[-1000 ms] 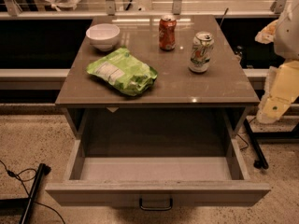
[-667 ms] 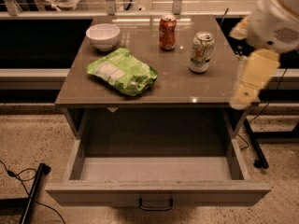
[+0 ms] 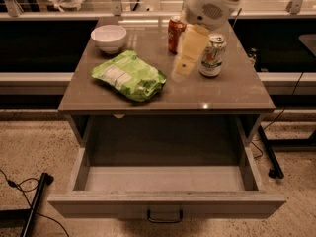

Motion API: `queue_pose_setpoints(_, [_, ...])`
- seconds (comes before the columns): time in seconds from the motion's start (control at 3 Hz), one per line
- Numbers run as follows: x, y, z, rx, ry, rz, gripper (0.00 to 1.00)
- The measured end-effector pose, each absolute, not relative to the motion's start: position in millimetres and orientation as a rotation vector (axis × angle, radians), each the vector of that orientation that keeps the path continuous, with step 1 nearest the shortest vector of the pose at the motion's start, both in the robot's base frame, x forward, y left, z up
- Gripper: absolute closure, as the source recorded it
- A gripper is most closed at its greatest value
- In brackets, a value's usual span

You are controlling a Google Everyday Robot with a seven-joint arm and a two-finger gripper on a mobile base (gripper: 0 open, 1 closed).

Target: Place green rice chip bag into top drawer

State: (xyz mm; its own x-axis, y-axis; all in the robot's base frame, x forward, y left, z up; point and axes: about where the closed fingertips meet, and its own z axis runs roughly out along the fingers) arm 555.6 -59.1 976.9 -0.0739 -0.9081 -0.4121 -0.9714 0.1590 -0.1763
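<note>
Gripper (image 3: 181,69) hangs at the green rice chip bag's (image 3: 129,75) 3 o'clock — can't tell its grip state. A sloppy swing could knock the green-and-white soda can (image 3: 212,56) beside it.

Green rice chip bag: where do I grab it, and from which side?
Probably from above, across the middle of the green rice chip bag; the gripper hangs over the table just right of it. The bag lies flat and puffed, so a top-down pinch across that crinkly middle should bite; the white bowl stands near its far left corner.
</note>
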Motion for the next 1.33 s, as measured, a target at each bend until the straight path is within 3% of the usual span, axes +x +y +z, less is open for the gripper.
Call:
queue_pose_setpoints(0.67, [613.4,6.2,905.2,-1.571,2.328,0.186,0.00])
queue_pose_setpoints(1.33, [610.5,57.9,868.1,-1.538,2.395,0.178,0.00])
